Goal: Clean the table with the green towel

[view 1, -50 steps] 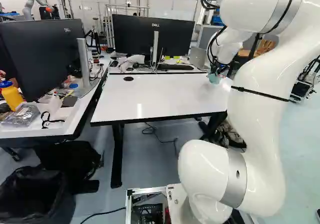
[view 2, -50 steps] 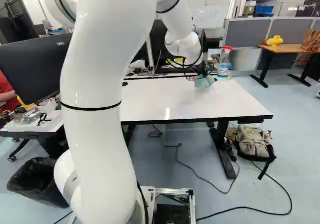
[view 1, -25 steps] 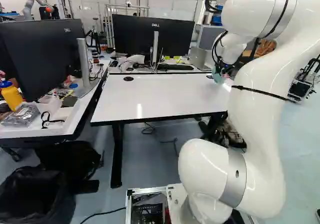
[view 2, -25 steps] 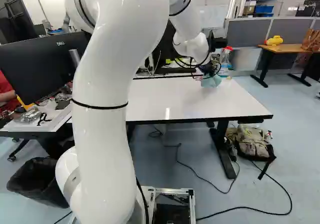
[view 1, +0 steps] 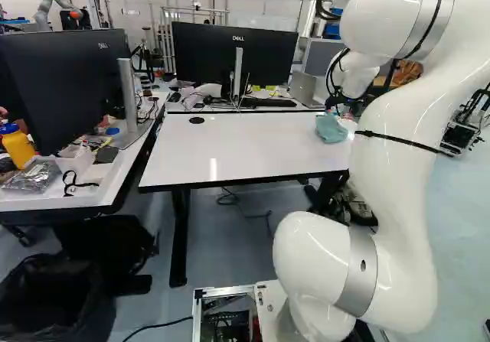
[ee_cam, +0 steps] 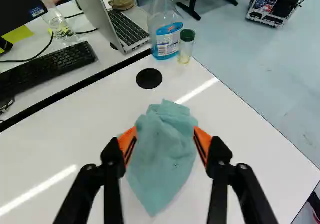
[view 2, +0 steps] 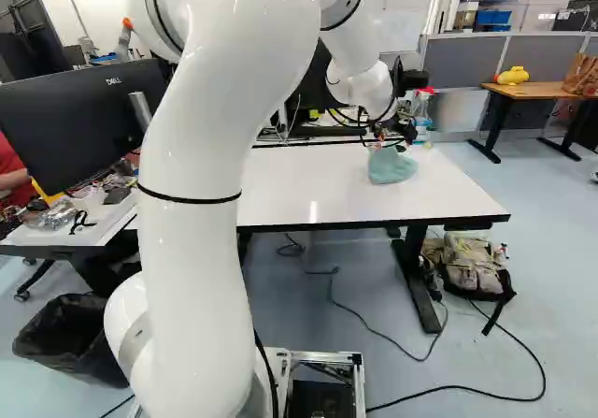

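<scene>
One likely light, limp towel (ee_cam: 162,159) near the table's (view 2: 308,180) far right corner, best pinched mid-crumple; gripper (ee_cam: 164,135) released.

White table (view 2: 308,189): towel (ee_cam: 162,154), bottle (ee_cam: 167,38), jar (ee_cam: 186,47)

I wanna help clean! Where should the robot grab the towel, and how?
Probably from above, pinching the towel across its bunched middle: it lies crumpled on the table, and the open gripper has a finger either side.

Blk kbd (ee_cam: 47,67) near laptop (ee_cam: 127,29), spray btl (ee_cam: 167,39) beside sm. jar (ee_cam: 185,47), bkpk (view 2: 470,266) on flr (view 2: 551,259)
</scene>
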Controlling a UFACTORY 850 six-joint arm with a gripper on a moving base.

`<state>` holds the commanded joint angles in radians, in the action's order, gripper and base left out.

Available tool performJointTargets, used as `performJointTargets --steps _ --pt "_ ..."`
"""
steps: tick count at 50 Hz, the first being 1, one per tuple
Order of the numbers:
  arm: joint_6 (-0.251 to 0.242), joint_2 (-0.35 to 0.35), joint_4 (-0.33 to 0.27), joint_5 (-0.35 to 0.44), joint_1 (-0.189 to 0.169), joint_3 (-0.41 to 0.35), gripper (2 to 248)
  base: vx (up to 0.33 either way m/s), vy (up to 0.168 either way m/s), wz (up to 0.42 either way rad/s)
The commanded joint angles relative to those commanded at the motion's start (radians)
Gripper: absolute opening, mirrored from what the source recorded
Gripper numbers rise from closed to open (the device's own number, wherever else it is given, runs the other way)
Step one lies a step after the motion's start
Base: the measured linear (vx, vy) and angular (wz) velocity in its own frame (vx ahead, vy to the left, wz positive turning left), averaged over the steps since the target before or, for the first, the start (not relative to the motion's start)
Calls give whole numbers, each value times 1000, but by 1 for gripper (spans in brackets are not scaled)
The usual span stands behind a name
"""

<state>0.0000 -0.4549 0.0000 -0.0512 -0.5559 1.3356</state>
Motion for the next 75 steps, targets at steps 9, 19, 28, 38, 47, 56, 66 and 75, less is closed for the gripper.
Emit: performJointTargets --steps 9,19,28,38,47,56,66,75 --pt "0 0 0 0 0 0 210 0 0 0" --pt "0 0 0 0 0 0 247 0 0 0" --pt "0 7 0 0 4 -9 247 0 0 0" --pt "0 38 0 0 19 -48 247 0 0 0" --pt "0 70 0 0 36 -87 247 0 0 0" --pt "0 102 0 0 53 -127 247 0 0 0" --pt "0 137 0 0 74 -169 247 0 0 0" --pt "0 169 0 0 93 -207 247 0 0 0"
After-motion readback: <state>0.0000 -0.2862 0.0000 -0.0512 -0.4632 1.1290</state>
